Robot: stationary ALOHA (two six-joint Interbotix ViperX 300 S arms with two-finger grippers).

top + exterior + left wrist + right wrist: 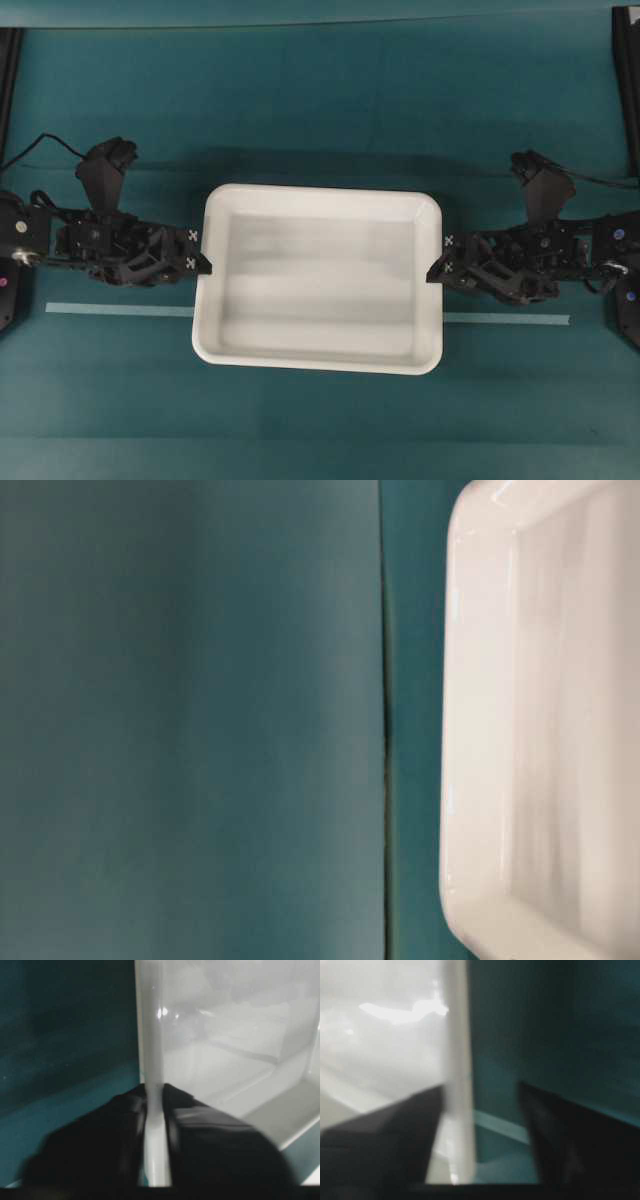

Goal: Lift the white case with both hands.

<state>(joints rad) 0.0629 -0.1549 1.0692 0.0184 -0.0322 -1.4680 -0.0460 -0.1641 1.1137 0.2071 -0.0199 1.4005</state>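
in the left wrist view the left gripper point(154, 1125) has its two black fingers point(100, 1150) set close on either side of the white case's point(151, 1035) rolled rim, one inside the wall and one outside, both touching or all but touching it, so the rim sits pinched between them. in the right wrist view the right gripper point(477, 1120) straddles the opposite rim with its fingers point(385, 1135) spread wide: the inner one lies against or just beside the rim, while the outer one stands clearly apart from it with teal showing in the gap, so nothing is clamped there. from overhead the left gripper point(200, 251) meets the middle of the case's left edge and the right gripper point(436, 258) meets the middle of its right edge, each arm reaching in level from its own side of the frame. the white case point(318, 277) sits in the centre of the frame on the teal tabletop point(320, 110), long sides running left to right, over a pale strip of tape point(505, 319) that shows on both sides of it. the table-level view shows only one end of the case point(480, 730) at the right of the frame.
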